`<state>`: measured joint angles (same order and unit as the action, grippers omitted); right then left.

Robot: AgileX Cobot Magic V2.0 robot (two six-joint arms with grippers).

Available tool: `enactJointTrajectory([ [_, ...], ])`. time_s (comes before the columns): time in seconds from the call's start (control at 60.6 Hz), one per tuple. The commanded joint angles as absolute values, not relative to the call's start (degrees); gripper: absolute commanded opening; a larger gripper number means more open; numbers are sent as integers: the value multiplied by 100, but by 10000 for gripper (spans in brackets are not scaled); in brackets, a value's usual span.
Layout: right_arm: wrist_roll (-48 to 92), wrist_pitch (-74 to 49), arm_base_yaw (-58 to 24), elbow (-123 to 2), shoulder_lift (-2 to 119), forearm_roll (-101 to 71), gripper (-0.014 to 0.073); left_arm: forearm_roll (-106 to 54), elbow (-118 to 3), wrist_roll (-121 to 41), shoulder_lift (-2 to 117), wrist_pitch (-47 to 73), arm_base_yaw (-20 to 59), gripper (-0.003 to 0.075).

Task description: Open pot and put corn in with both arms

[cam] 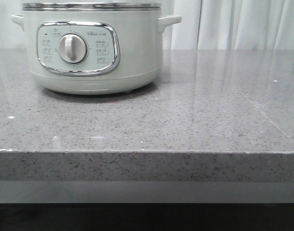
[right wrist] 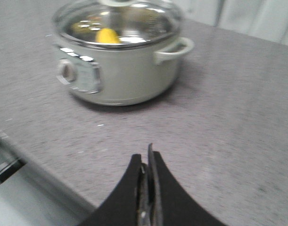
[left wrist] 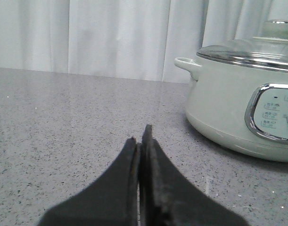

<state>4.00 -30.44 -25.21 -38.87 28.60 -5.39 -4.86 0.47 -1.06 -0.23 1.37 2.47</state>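
The pale grey-green pot [cam: 94, 48] stands at the back left of the grey counter, its dial facing me. It also shows in the left wrist view [left wrist: 242, 108] and the right wrist view [right wrist: 120, 66]. A glass lid [right wrist: 118, 21] sits on its rim. Through the lid I see the yellow corn [right wrist: 108, 35] inside the pot. My left gripper [left wrist: 140, 134] is shut and empty, low over the counter to the left of the pot. My right gripper [right wrist: 146, 155] is shut and empty, above the counter's front part, apart from the pot. Neither gripper shows in the front view.
The grey speckled counter [cam: 185, 120] has its front edge [cam: 147, 153] near me. White curtains [cam: 233, 24] hang behind it. The pot's side handles [cam: 168, 21] stick out at the rim.
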Motion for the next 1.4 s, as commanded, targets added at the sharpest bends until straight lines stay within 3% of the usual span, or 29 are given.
enactJointTrajectory([
  [0.0,453,-2166,-1985,-3591,2482,-558,-67,-526,66,-111,-134,-347,292,-20],
  [0.346,453,-563,-548,-1205,641,-558,-67,-526,66,-111,-134,-347,292,-20],
  [0.726,453,0,-526,157,-196,-558,-67,-526,66,-111,-134,-347,292,-20],
  [1.385,266,116,-518,154,-191,-558,-67,-526,66,-111,-134,-347,292,-20],
])
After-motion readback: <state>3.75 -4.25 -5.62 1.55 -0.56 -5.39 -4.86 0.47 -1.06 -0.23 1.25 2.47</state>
